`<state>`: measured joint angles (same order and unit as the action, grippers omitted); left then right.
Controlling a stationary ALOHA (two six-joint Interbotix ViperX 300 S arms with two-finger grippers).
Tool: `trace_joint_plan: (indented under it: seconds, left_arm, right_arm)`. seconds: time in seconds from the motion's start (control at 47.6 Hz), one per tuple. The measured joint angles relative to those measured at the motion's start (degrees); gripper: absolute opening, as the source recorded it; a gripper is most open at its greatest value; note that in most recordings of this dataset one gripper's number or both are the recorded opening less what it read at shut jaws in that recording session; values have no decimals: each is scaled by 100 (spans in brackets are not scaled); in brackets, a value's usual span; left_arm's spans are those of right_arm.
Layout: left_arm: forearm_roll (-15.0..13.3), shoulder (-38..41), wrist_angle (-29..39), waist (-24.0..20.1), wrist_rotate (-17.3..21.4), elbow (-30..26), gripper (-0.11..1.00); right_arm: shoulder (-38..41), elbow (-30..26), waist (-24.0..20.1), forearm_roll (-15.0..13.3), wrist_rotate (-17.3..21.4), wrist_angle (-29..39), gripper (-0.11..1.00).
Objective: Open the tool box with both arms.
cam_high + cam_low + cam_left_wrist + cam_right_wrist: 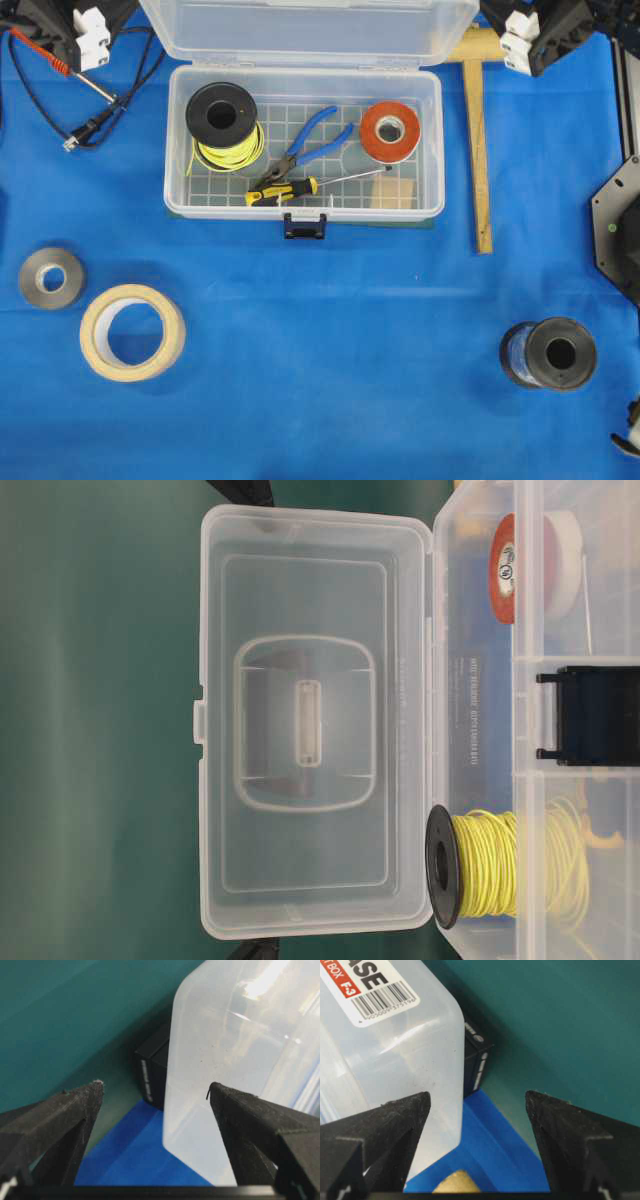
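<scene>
Blue table cover (pixel 300 400) spans the bench; the tool box (pixel 305 200) sits at top centre, long axis running left to right, black front latch (pixel 305 226) facing the near edge. Lid (pixel 310 30) stands raised at the back, so the box reads as already open. Inside: yellow wire spool (pixel 222 122), blue-handled pliers (pixel 305 150), yellow-and-black screwdriver (pixel 285 192), orange tape roll (pixel 390 130). Left gripper (pixel 155 1092): jaws spread wide, holding nothing; the lid's left end lies just ahead and toward its right finger. Right gripper (pixel 477 1097): jaws likewise wide and empty; the lid's labelled right end lies ahead toward its left finger. Both arms flank the lid's short ends at the back corners, about equally near, neither clearly touching. Judgement: opening looks done, and any further move is a retreat away from the lid. Hard to make out: overhead shows only the white fittings; fingertips are cut off. Table-level view shows only dark fingertips by the lid's two ends.
</scene>
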<state>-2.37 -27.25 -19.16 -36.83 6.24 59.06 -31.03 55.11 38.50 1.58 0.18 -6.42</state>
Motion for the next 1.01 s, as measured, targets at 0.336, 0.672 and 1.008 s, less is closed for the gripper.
trace_joint_plan:
  seconds: [0.336,0.672,1.008]
  left_arm:
    - [0,308,9,-334,70,-167,88]
    - [0,712,0,-545,79,-369,88]
    - [9,826,44,-694,88,-387,88]
  right_arm:
    - [563,-325,281,9,-18,-18,80]
    - [782,-439,466,-9,-18,-18,80]
    - [844,-448,598,-9,-18,18,80]
